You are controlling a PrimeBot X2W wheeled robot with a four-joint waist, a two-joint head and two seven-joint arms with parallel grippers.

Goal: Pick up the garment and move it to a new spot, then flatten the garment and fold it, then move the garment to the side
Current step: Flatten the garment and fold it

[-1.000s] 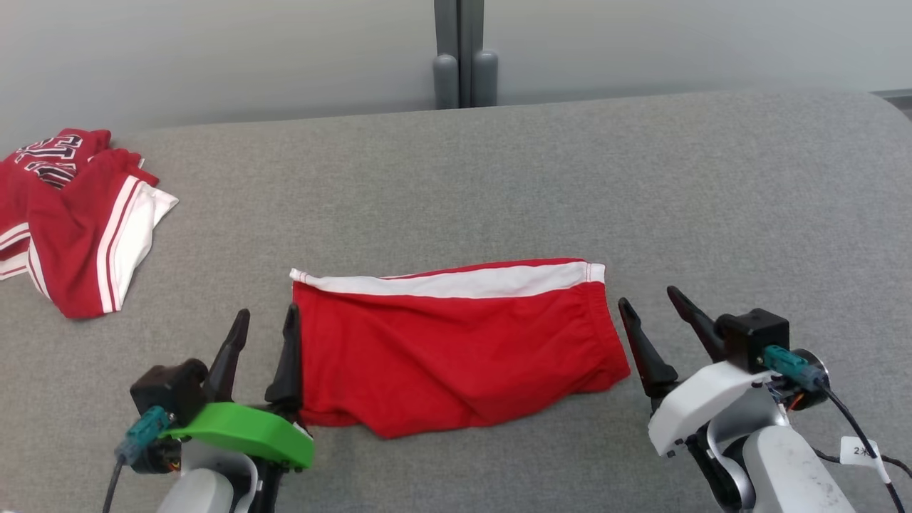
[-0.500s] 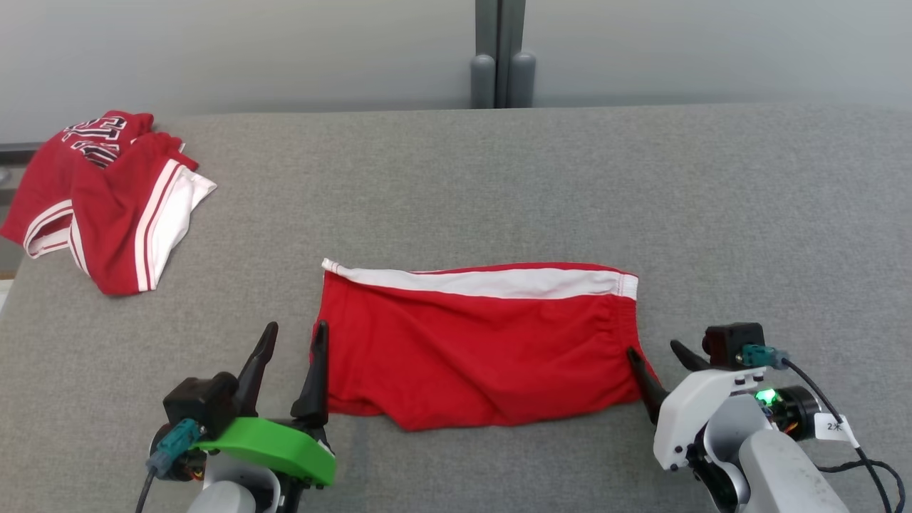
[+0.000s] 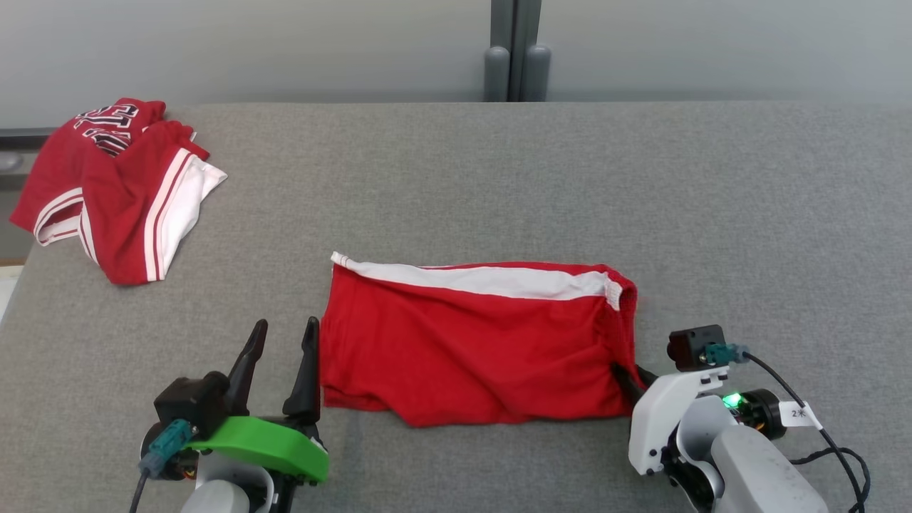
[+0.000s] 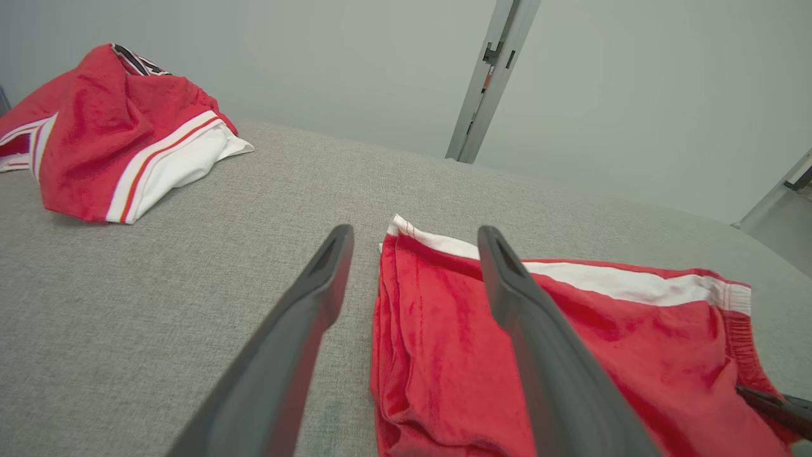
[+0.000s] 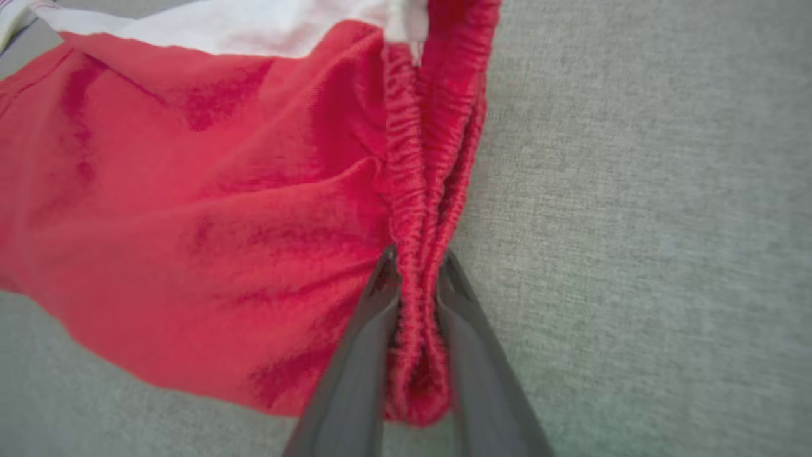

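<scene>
In the head view, the garment [image 3: 470,349], red shorts with a white stripe, lies on the grey tabletop [image 3: 499,178] between the two claws. The left claw [image 3: 285,324] stands spread, its inner finger just beside the garment's near edge and gripping nothing. The right claw [image 3: 627,376] sits at the opposite edge, its tips buried in the gathered waistband. A heap of red-and-white clothes [image 3: 114,192] lies well beyond the left claw, on its outer side.

In the left wrist view, the left claw [image 4: 415,235] has its fingers wide apart. The garment [image 4: 602,343] has one edge lying between them, and the rest stretches away past the inner finger. The right claw [image 4: 771,406] shows dark at the garment's far end.

In the right wrist view, the right claw [image 5: 417,257] is pressed nearly together, pinching a fold of the garment's [image 5: 222,222] ribbed waistband. The red cloth spreads to one side of the claw, with bare tabletop on the other.
</scene>
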